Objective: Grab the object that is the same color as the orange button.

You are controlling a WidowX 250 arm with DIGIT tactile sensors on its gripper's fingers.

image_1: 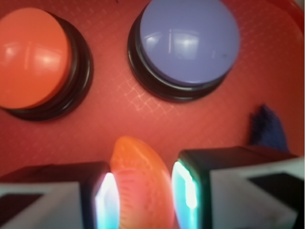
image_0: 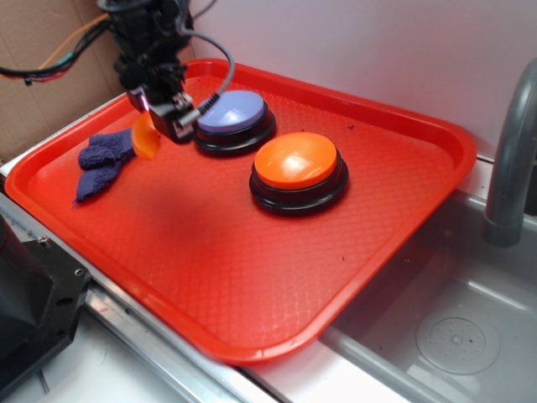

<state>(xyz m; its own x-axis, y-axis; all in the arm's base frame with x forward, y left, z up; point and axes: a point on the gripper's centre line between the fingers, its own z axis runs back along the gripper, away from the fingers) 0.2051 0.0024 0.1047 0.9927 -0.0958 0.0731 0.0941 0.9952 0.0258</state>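
Orange plastic shows between the two finger pads in the wrist view: the ribbed citrus segment [image_1: 142,183] sits in the gripper [image_1: 142,198], whose jaws are pressed against its two sides. In the exterior view the segment [image_0: 146,140] hangs at the far left of the red tray [image_0: 252,277], just right of the purple-blue cloth [image_0: 102,161] and left of the lavender-blue button [image_0: 232,115]; it is clear of the tray floor. The orange button [image_0: 296,161], its colour match, stands well apart toward the middle right. The main risk, as I judge it, is slip: the piece is glossy, curved and thin, so a pinch off its middle could let it pivot or squirt out on any lift. The cloth is too far below for a fingertip to snag it and drag it along.
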